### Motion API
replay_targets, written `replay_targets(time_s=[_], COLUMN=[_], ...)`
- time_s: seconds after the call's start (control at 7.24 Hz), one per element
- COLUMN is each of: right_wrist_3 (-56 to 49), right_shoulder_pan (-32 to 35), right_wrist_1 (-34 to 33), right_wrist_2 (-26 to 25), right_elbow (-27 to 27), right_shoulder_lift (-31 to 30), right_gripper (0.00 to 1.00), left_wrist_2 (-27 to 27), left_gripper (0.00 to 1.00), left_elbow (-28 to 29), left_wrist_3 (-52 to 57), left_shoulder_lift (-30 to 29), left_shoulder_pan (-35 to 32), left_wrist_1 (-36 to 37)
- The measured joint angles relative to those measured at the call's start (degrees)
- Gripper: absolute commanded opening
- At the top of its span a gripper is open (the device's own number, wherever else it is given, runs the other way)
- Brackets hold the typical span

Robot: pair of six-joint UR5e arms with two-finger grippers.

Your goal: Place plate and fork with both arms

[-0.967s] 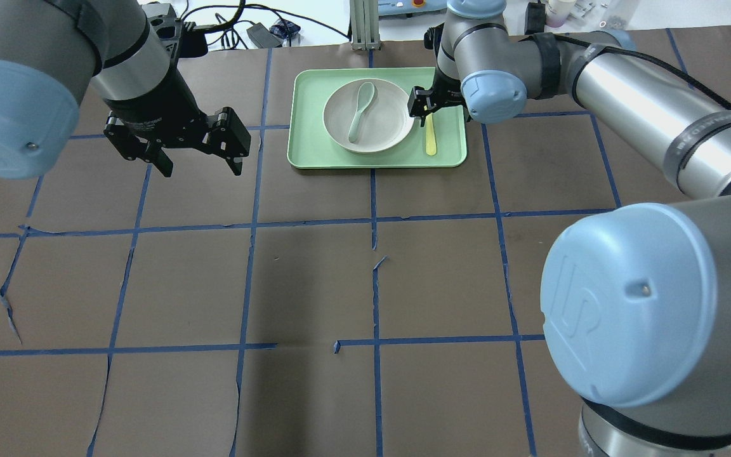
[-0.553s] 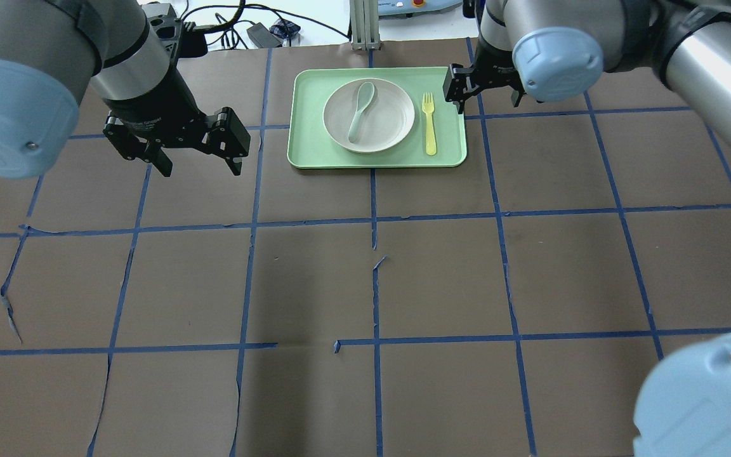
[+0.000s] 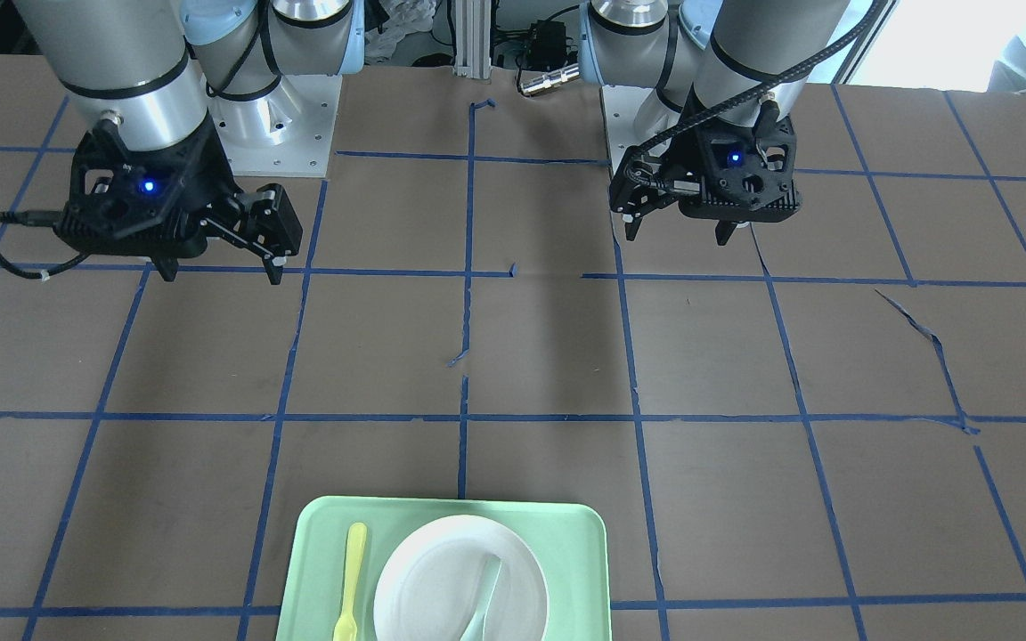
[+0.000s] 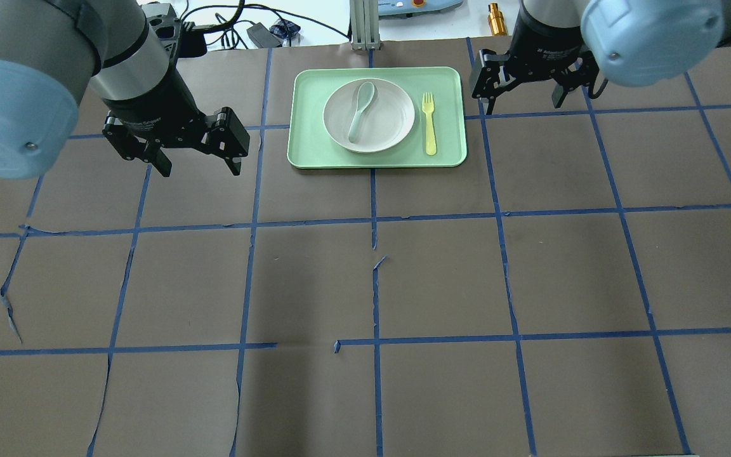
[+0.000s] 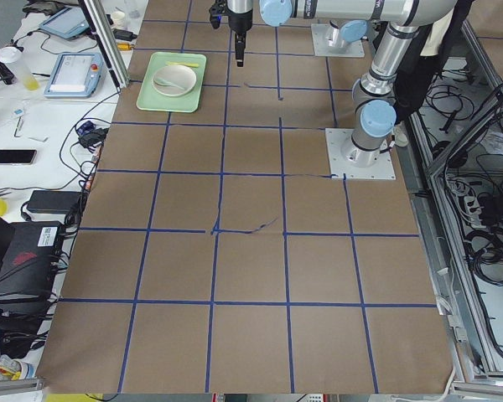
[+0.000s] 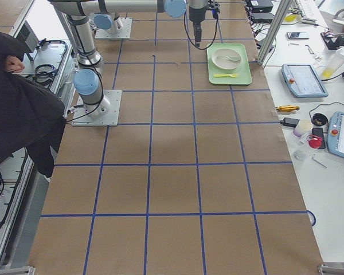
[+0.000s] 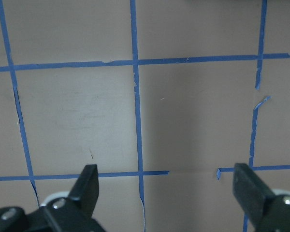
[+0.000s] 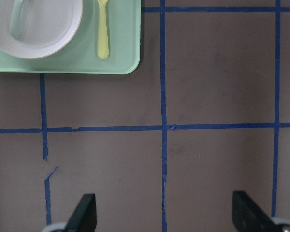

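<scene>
Right end effector [image 4: 521,95] has backed off the mint-green tray [image 4: 315,155], jaws wide, empty. Left end effector [image 4: 200,166] unchanged, wide, empty. Fork [image 4: 429,124] lies flat on tray, just beside plate [image 4: 394,120]. Risk: nudging the plate tips the loose spoon [image 4: 360,111] out.

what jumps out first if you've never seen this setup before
The mint-green tray at the far side of the brown table draws the eye: it holds the white plate with a grey-green spoon lying in it, and the yellow fork lies beside the plate on the robot's right. Next come the two black grippers, both empty with fingers spread wide: the left gripper hovers off the tray's left, the right gripper off its right.
</scene>
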Motion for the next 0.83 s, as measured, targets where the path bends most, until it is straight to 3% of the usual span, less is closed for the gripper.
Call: replay_targets(time_s=[0.41,0.83], right_wrist_3=[0.84,1.14], right_shoulder_pan=[0.09,0.20], right_wrist_1=[0.03,0.57], right_wrist_2=[1.90,1.44], right_elbow=[5.13,5.55], right_shoulder_lift=[-3.90,-4.25], right_gripper=[1.00,1.00], left_wrist_2=[-0.15,-0.16], left_gripper=[1.00,1.00], left_elbow=[0.26,0.39], left_wrist_3=[0.16,-0.04], left_shoulder_lift=[-0.04,-0.12], left_shoulder_pan=[0.00,0.03], left_wrist_1=[0.00,0.02])
